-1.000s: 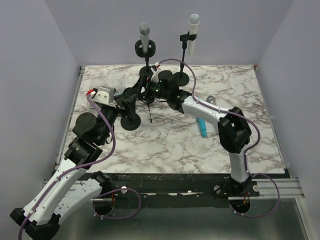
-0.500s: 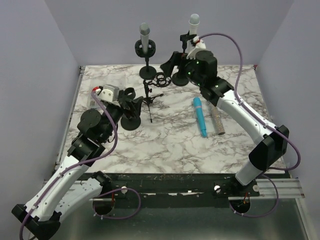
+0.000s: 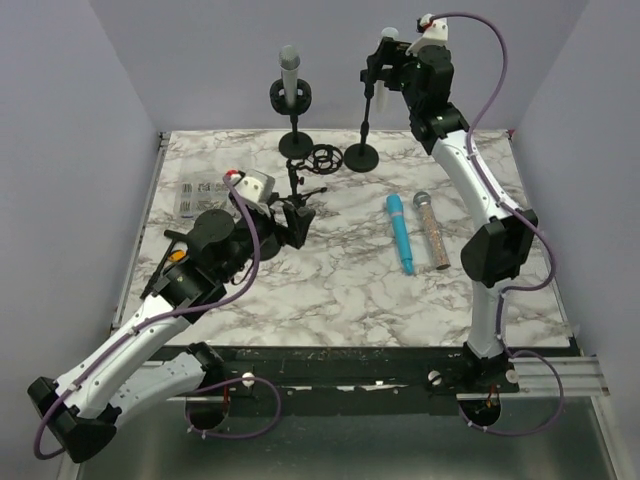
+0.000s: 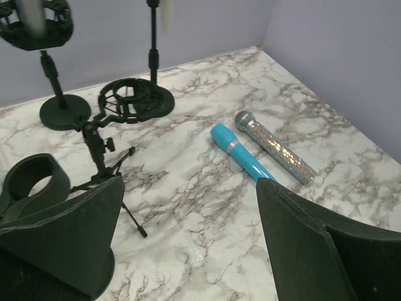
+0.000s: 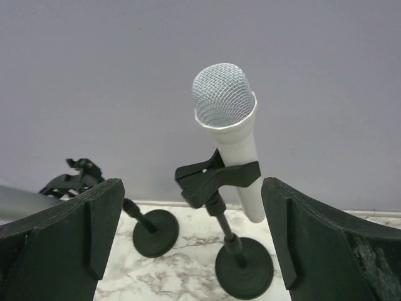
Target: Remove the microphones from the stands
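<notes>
The step in hand is the approach: nothing is grasped yet, and the white microphone sits in its clip stand at the far edge of the counter (image 3: pixel 330 290).

Nearest, well short of the clip stand and to its left, the left pincer (image 4: pixel 194 251) hangs released and empty over the marble, its broad, matte black fingers (image 4: pixel 62 238) splayed wide. Closer to the clip stand, and a little to its right, two loose microphones lie flat side by side. One is a smooth teal microphone (image 3: pixel 400 232) and the other a glitter microphone (image 3: pixel 433 230) with a mesh head. Left of them, between the left pincer and the clip stand, stands a spindly black tripod (image 4: pixel 100 144).

The clip stand (image 5: pixel 244 269) itself is a thin black pole on a round, heavy-looking base, topped by a hinged plastic clip. The white microphone (image 5: pixel 229 125) rests tilted in that clip, glossy and tapered, with a silvery mesh ball on top. Just left of the clip stand, a grey microphone (image 3: pixel 289 65) sits in a ring-shaped cradle on a second stand.

The right pincer (image 5: pixel 197 238) is raised level with the clip, released, with its fingers apart, still short of the white body and not touching it.

Next, I judge, it must advance, clench on the smooth barrel above the clip, then draw the microphone up along its axis. The slick taper may slip, and the light stand may tip or lift with it.
</notes>
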`<state>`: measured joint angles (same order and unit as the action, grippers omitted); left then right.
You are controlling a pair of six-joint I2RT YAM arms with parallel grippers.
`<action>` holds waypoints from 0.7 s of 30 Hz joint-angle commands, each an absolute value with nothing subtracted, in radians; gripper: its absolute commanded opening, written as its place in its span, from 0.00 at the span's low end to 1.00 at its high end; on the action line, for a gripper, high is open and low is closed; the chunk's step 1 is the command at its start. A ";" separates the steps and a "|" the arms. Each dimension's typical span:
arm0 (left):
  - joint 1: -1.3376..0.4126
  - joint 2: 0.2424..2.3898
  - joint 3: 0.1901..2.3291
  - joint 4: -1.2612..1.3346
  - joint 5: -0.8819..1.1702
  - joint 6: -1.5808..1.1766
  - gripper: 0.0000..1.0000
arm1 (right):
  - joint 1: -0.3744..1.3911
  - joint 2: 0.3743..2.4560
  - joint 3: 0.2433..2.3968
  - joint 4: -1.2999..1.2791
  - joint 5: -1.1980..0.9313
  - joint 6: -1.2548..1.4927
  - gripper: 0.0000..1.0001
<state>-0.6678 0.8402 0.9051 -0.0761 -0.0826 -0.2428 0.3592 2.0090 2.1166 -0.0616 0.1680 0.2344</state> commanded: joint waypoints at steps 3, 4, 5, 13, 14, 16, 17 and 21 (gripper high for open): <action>-0.844 0.834 0.928 -0.092 -0.245 -0.095 0.92 | 0.332 2.204 2.352 -0.075 0.158 0.163 1.00; -0.847 0.831 0.927 -0.088 -0.233 -0.098 0.92 | 0.331 2.216 2.361 -0.060 0.153 0.153 1.00; -0.847 0.831 0.927 -0.086 -0.223 -0.104 0.92 | 0.331 2.224 2.362 -0.046 0.149 0.144 1.00; -0.847 0.835 0.926 -0.080 -0.244 -0.075 0.93 | 0.313 2.321 2.437 0.032 0.162 0.106 1.00; -0.847 0.834 0.922 -0.076 -0.255 -0.067 0.93 | 0.310 2.338 2.449 0.037 0.164 0.105 1.00; -0.846 0.834 0.915 -0.062 -0.269 -0.049 0.93 | 0.308 2.357 2.447 0.074 0.168 0.093 1.00; -0.846 0.838 0.911 -0.058 -0.274 -0.042 0.93 | 0.308 2.367 2.448 0.097 0.174 0.088 1.00; -0.839 0.864 0.917 -0.062 -0.298 -0.025 0.93 | 0.307 2.434 2.510 0.125 0.229 0.067 1.00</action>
